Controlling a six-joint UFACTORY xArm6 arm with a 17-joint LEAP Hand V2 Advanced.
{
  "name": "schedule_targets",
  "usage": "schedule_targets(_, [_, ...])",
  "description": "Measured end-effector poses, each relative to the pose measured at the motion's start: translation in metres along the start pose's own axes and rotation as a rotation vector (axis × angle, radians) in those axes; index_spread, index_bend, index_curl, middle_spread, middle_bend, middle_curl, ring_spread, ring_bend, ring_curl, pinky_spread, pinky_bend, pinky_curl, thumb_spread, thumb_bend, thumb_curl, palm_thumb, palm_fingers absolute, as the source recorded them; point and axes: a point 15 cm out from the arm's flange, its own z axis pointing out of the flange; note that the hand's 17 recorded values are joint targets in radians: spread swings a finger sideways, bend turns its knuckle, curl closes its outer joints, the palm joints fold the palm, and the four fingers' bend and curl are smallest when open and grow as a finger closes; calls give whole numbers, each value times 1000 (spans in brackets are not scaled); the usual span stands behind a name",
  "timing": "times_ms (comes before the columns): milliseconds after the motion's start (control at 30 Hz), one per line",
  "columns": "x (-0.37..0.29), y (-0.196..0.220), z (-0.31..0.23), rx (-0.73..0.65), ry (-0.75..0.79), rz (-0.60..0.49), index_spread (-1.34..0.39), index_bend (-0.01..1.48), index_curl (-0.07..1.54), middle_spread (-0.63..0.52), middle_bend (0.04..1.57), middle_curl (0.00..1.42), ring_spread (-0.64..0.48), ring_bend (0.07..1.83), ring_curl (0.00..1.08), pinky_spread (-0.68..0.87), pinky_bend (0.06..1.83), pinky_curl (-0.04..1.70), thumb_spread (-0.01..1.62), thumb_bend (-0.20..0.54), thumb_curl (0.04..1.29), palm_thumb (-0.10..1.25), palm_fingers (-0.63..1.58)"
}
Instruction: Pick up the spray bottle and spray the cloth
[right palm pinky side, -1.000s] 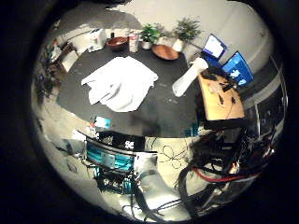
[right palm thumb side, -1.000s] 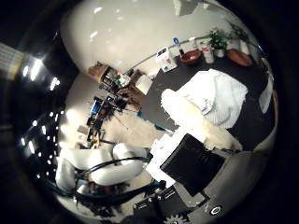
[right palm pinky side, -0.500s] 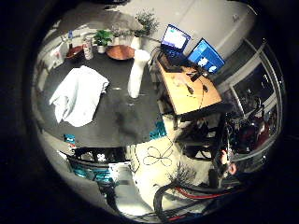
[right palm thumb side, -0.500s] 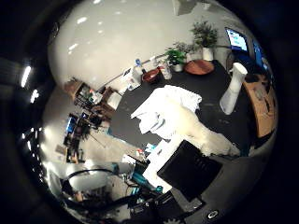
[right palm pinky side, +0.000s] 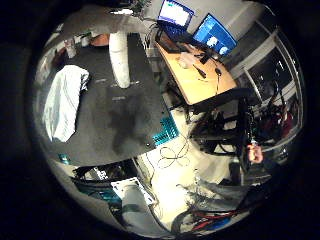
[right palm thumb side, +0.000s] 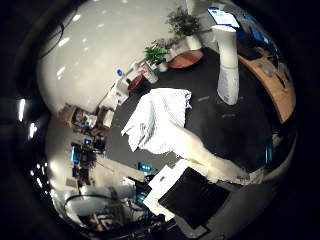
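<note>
Evidently on approach, the hand (right palm thumb side: 200, 175), fingers straight and empty, must next descend to the tall white plastic spray bottle (right palm thumb side: 228, 65) standing beside the rumpled white cloth (right palm thumb side: 157, 120) on the black table (right palm pinky side: 130, 115).

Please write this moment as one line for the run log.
phase: approach | spray bottle: upright on table, untouched | cloth: beside it, apart | hand: above the table, empty

No text, label, number or sign can be read anywhere: the two lit monitors (right palm pinky side: 200, 22) at the upper right of the little finger side view show only bright blurs, and the small containers (right palm thumb side: 145, 75) by the plants are illegible.
</note>
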Motion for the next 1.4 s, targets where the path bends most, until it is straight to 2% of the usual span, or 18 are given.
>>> schedule_targets(133, [24,-10,14,9,-28,72,-352,185,339,-22,254,329,219,731,27,548,1225,-4,1055,-29,438,443,447])
schedule_targets(400, [69,-43,12,18,-8,145,-334,180,339,-10,256,331,233,697,36,556,1240,-3,1049,-31,409,394,425])
schedule_targets(833, [150,-86,55,57,-165,322,-303,180,332,31,241,330,248,670,61,554,1270,-4,1047,-29,371,324,378])
schedule_targets(1033, [146,-94,86,113,-301,354,-274,179,330,50,236,332,257,650,73,555,1267,-4,1051,-28,364,314,348])
schedule_targets(1400, [78,-109,121,101,-434,291,-248,178,326,81,223,334,271,603,94,559,1254,-2,1054,-27,352,305,308])
